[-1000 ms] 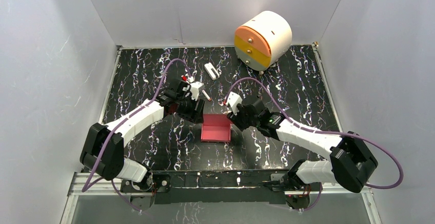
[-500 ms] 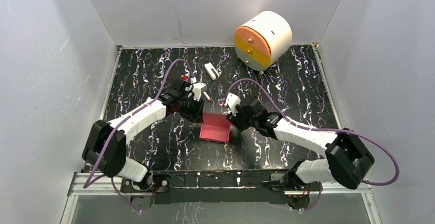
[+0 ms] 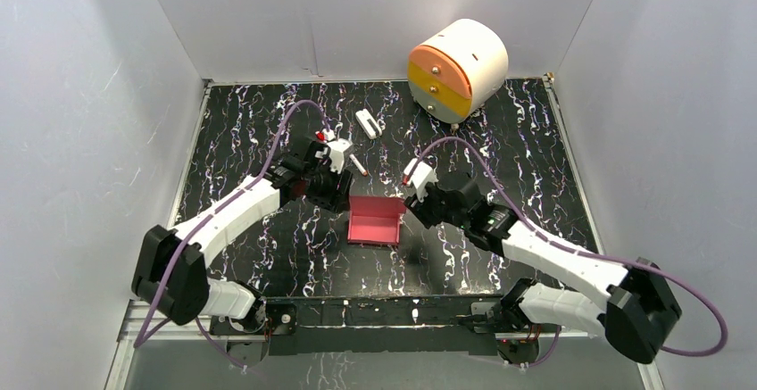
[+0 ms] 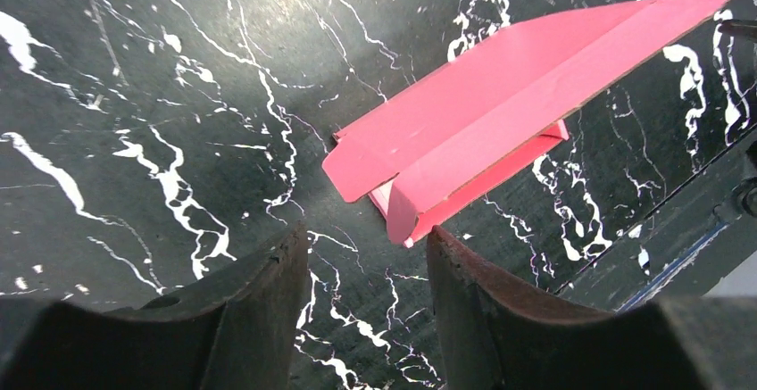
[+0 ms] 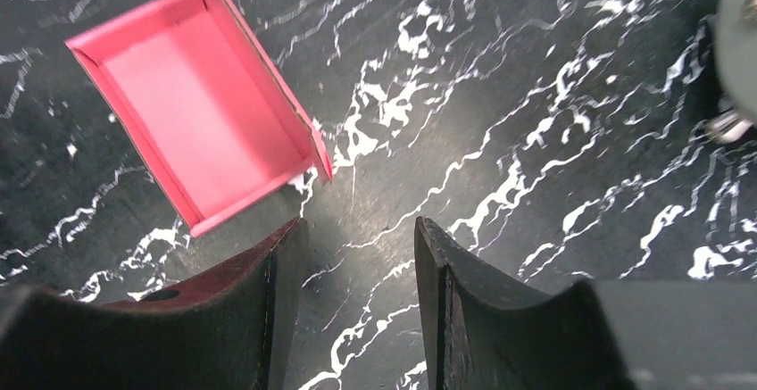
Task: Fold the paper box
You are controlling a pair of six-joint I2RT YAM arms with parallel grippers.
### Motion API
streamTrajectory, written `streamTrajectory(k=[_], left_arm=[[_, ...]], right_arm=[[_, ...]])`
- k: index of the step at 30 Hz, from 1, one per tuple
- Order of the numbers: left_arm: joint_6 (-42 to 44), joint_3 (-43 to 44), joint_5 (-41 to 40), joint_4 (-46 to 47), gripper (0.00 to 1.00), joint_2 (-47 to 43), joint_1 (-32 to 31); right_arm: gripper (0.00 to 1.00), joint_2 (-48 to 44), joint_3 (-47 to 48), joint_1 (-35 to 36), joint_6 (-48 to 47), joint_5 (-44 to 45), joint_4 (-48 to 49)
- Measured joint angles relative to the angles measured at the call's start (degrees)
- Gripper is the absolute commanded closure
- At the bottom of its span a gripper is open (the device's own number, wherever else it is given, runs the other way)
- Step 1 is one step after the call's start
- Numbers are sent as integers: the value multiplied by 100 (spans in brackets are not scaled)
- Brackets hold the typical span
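Left fingers (image 4: 268, 310): parted, with nothing between them; only the black, white-veined surface (image 4: 134, 95) shows in the gap. In the overhead view the left fingers (image 3: 336, 192) stand just off the left far corner of the paper box (image 3: 375, 220), with no contact visible. From the left wrist, the paper box (image 4: 482, 131) lies just ahead of the fingertips and runs off to their right. One pink-red panel is tilted up over a narrower folded edge, and its near corner sits just beyond the gap. Overhead, the box rests on the surface between the two sets of fingers as an open tray, its far wall raised. Right fingers (image 5: 268, 310): parted and empty, with bare surface between them. In the overhead view the right fingers (image 3: 420, 204) are just beside the right far corner of the box; contact there cannot be determined. From the right wrist, the paper box (image 5: 205, 131) lies ahead and to the left of the fingers, its inside open upward. The side wall nearest the fingers stands upright, and its near corner is close to the left-hand fingertip without touching it. Beyond the left fingers, well apart, lies a small white object (image 3: 366, 123). Beyond the right fingers, at the far edge of the surface, a round white drawer unit (image 3: 457, 67) with orange and yellow fronts stands upright.
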Motion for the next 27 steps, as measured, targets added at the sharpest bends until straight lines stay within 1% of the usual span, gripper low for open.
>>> streamTrajectory(k=[3,7,13,20,27], left_arm=[[44,66,-74,-42,43,-264,15],[197,227,-114,-94,39,-323,48],[520,297,155,-142,36,-184,103],[855,299,350,-197,27,-55,109],[1176,304,382,-153,28,68,109]], right_arm=[[45,-393,-4,-2,0,0,50],[45,-518,-15,-2,0,-2,55],[45,-332,-24,-2,0,-2,37],[45,114,-20,-48,0,0,26],[45,-83,-17,-61,0,-2,22]])
